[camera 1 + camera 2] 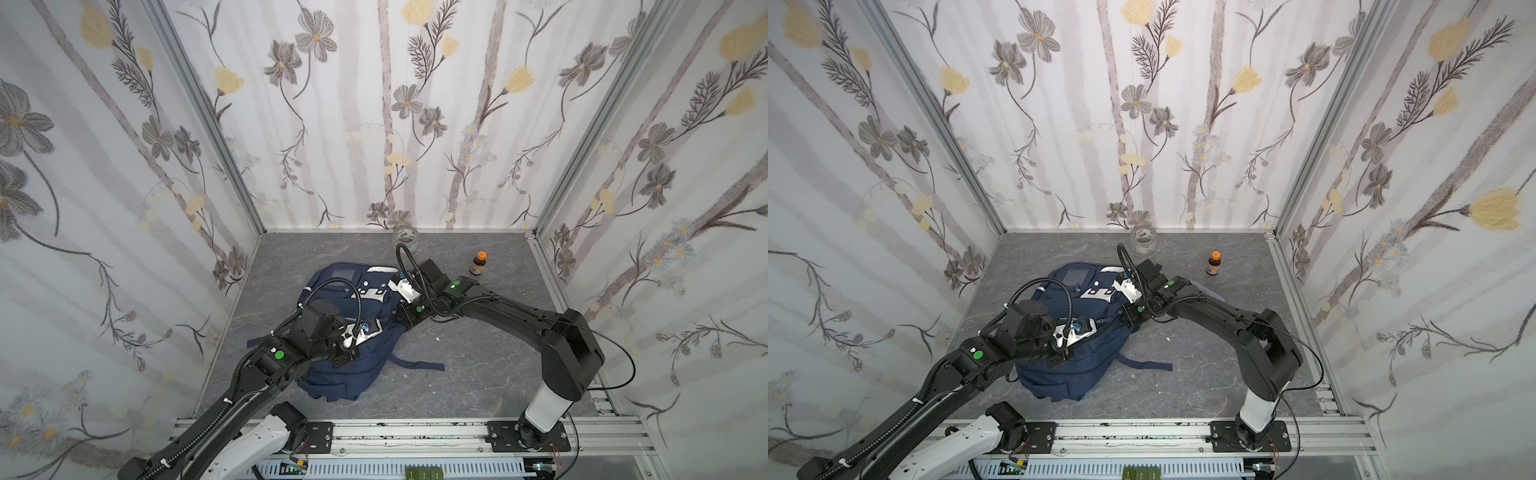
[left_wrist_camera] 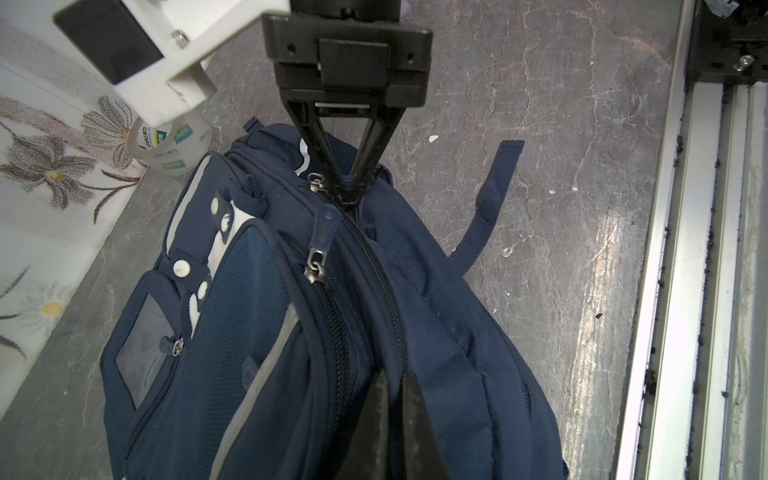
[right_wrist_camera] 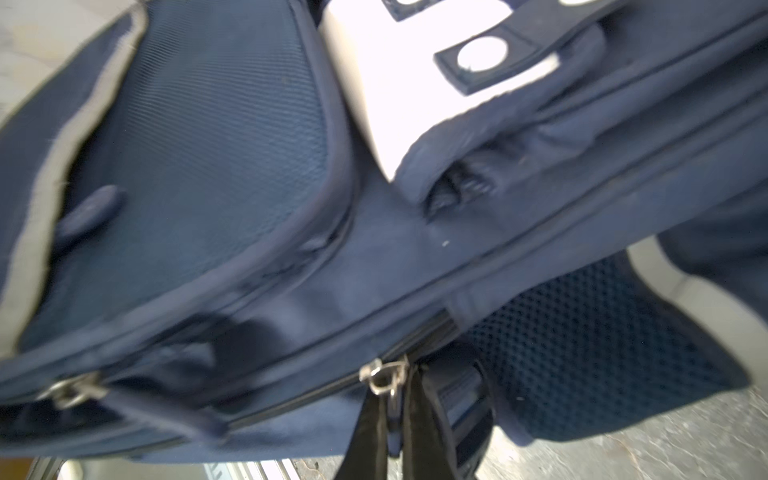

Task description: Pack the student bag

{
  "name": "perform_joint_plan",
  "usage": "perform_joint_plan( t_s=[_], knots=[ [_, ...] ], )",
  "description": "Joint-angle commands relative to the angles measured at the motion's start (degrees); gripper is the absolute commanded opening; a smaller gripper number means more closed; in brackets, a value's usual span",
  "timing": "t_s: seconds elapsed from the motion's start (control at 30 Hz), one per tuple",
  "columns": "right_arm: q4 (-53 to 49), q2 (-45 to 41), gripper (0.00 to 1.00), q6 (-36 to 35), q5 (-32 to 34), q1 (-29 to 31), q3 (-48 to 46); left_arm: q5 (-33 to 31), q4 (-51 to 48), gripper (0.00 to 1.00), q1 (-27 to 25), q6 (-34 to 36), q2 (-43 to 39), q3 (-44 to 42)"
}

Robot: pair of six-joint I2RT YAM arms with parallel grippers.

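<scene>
The student bag point(image 1: 353, 382) point(image 1: 1067, 382), a navy backpack with white patches, lies on the grey floor in both top views. My left gripper point(image 2: 392, 415) is shut on a fold of the student bag's fabric point(image 2: 249, 291) beside the main zip, at the bag's near half point(image 1: 347, 358) point(image 1: 1060, 358). My right gripper point(image 3: 392, 401) is shut on the zipper pull, just below its metal slider point(image 3: 382, 376), at the bag's right side. The zip line point(image 2: 374, 266) runs between the two grippers. A second pull tab point(image 2: 324, 224) hangs free.
A clear tape roll point(image 1: 405, 239) point(image 1: 1143, 240) point(image 2: 174, 145) stands by the back wall. A small brown bottle with an orange cap point(image 1: 478, 264) point(image 1: 1213, 264) stands at the back right. A loose strap point(image 1: 419, 365) trails rightward. Aluminium rail point(image 1: 415, 432) borders the front; floral walls enclose three sides.
</scene>
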Motion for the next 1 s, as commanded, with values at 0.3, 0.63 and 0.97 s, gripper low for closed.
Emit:
perform_joint_plan(
  t_s=[0.3, 0.63, 0.97],
  knots=[
    [-7.0, 6.4, 0.0, -1.9, 9.8, -1.8, 10.7, 1.2, 0.3, 0.0, 0.2, -1.5, -0.8, 1.4],
    [-9.2, 10.7, 0.21, -4.9, 11.1, -2.4, 19.2, -1.5, 3.3, 0.54, 0.1, -2.9, -3.2, 4.8],
    [-9.2, 3.4, 0.47, -11.2, 10.7, -2.3, 13.3, -7.1, 5.3, 0.77, 0.5, 2.4, -3.4, -0.7]
  ],
)
